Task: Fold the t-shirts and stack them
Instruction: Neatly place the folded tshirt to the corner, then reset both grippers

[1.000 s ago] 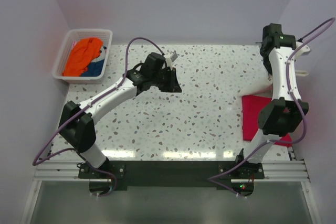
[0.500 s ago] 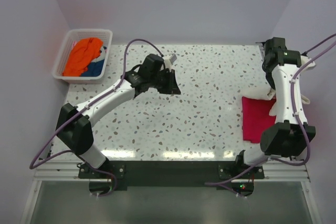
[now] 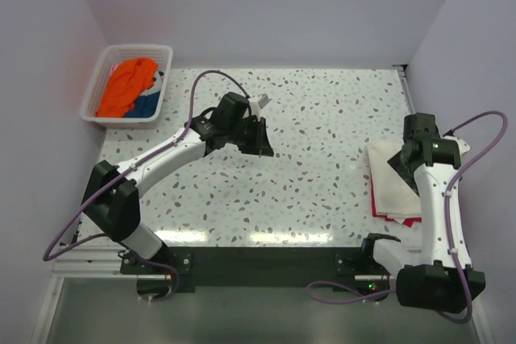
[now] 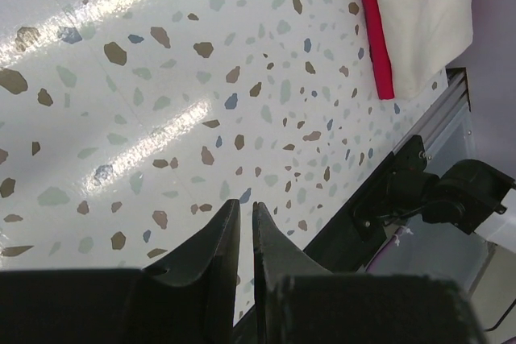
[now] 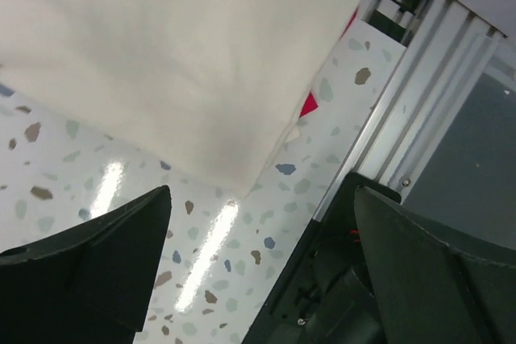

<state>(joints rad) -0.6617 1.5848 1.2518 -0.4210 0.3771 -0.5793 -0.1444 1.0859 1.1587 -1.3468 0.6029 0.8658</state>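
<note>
Since the earlier view, your right arm had swung down from the far corner, and a cream shirt [image 3: 393, 181] covered the red shirt [image 4: 372, 22]. At left, the basket [image 3: 90, 96] held an orange shirt [image 3: 127, 84] and a blue shirt [image 3: 147, 107]. Your left gripper [image 4: 240, 209] hung above the table [image 3: 322, 110], jaws all but closed on nothing. At right, the two shirts lay stacked by the table's edge. Your right gripper [image 5: 262, 192] hovered over them, jaws spread wide and empty.
</note>
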